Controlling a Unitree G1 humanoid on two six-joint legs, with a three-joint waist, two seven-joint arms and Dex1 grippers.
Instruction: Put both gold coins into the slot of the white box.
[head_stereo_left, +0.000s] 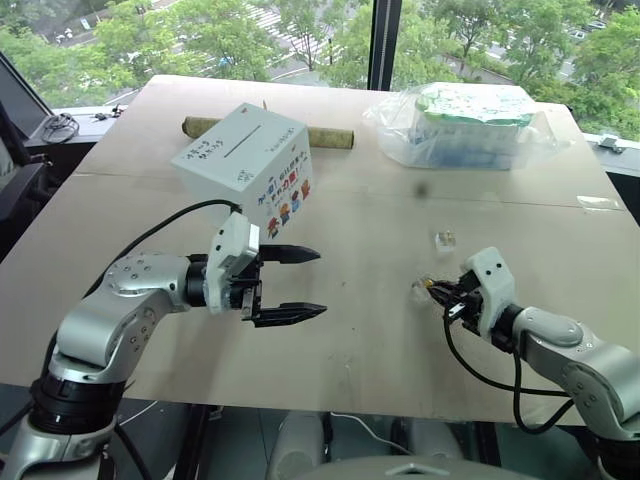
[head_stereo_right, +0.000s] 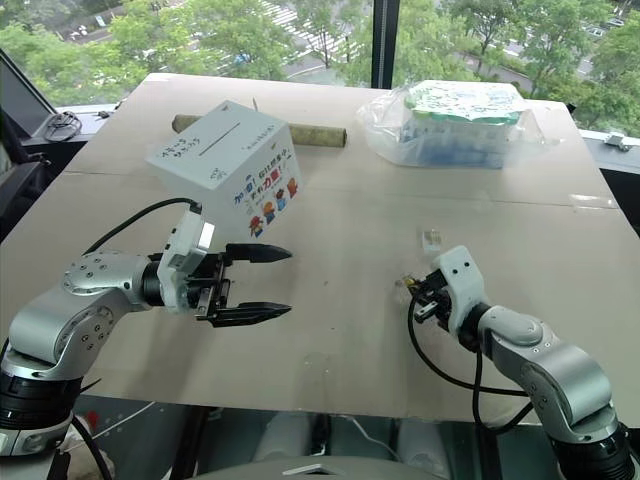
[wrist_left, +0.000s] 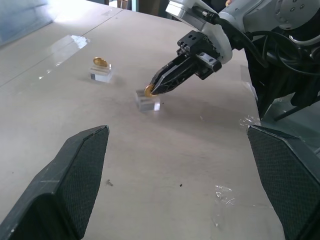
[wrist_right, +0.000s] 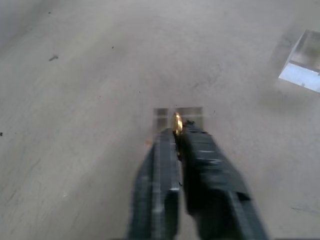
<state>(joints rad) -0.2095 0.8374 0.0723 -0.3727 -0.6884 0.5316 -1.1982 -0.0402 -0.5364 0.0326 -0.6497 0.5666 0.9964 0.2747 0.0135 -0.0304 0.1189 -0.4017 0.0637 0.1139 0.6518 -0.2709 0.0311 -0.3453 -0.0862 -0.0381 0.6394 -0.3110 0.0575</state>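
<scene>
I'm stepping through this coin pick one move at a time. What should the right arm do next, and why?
Probably lift straight up a little. The right gripper has its fingers shut on the edge of a gold coin that stands in its clear casing on the table; a short lift should free it before carrying it toward the white box.

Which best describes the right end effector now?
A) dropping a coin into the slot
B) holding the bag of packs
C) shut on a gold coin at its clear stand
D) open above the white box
C: the right end effector is pinched shut on a gold coin sitting on its clear stand.
</scene>
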